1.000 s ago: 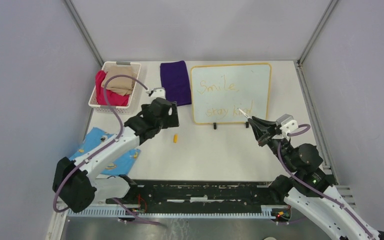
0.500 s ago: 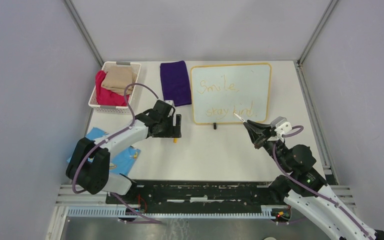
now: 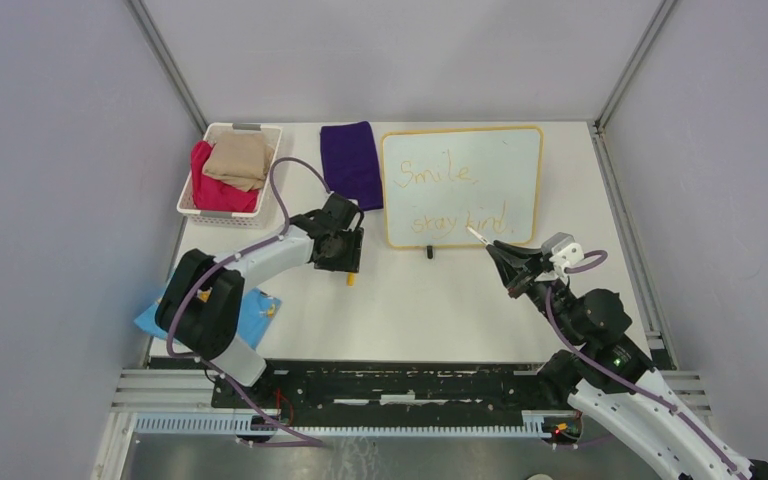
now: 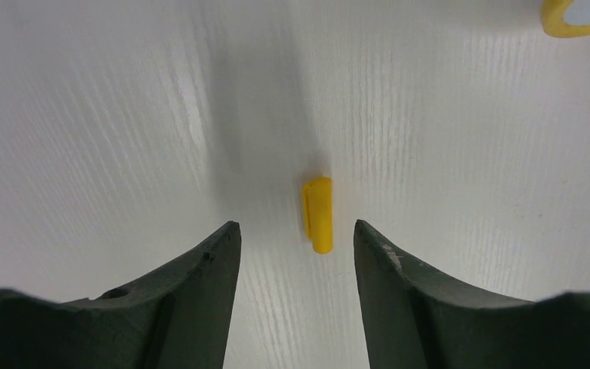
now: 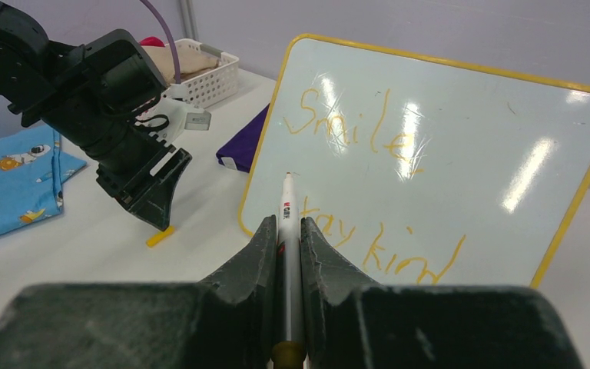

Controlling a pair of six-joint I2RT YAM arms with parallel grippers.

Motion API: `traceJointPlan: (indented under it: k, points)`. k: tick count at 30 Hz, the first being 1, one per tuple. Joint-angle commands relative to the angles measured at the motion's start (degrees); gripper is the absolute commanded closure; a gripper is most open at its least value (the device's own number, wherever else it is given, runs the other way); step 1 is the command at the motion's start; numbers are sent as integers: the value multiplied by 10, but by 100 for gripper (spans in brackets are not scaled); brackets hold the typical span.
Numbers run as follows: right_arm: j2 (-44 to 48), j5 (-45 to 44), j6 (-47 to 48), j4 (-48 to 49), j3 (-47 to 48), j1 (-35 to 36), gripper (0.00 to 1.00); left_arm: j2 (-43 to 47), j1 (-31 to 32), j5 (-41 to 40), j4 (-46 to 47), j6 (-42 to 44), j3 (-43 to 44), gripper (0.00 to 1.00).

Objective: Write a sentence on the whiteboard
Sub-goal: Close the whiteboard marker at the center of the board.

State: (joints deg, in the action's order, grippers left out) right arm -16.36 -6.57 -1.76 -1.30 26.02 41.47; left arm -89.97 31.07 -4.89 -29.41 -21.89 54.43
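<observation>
The whiteboard [image 3: 505, 160] stands upright at the back of the table, its yellow frame on two black feet. The sentence [image 3: 438, 175] is on it in orange-yellow: "Smile," above "stay kind". My right gripper [image 3: 500, 255] is shut on a white marker [image 5: 287, 223], whose tip points at the whiteboard [image 5: 492, 131] near the lower line of the sentence [image 5: 411, 257]; I cannot tell whether it touches. My left gripper [image 4: 296, 227] is open and low over the table. A small yellow cap [image 4: 317, 214] lies between its fingertips, touching neither. The cap [image 3: 351, 279] lies left of the board.
A white basket [image 3: 188, 208] holding red and tan cloths sits at the back left. A purple cloth [image 3: 352, 165] lies beside the board's left edge. A blue patterned cloth [image 3: 250, 312] lies at the near left, under my left arm.
My left gripper has come down to the table around the yellow cap, and its jaws have narrowed. My right gripper drew the marker slightly down and left, then held still.
</observation>
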Motion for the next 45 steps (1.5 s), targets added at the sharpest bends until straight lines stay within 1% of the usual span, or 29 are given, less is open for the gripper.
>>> traceJointPlan:
  k: [1, 6, 14, 30, 42, 45]
  points:
    - [-5, -3, -10, 18, 21, -1, 100, -23, 19, -43, -6, 30, 43, 39]
    - [-6, -3, -11, 15, 26, -1, 100, -43, 20, -33, -2, 31, 46, 45]
    - [-2, -6, -16, 15, 24, -1, 100, -57, 22, -25, 7, 26, 32, 48]
    - [2, -9, -19, 15, 22, -1, 100, -91, 30, -31, 2, 20, 35, 57]
    - [-2, -7, -22, 15, 23, -1, 100, -100, 34, -16, -5, 16, 21, 64]
    - [-2, -7, -22, 14, 23, -2, 100, -100, 34, -14, -5, 16, 20, 68]
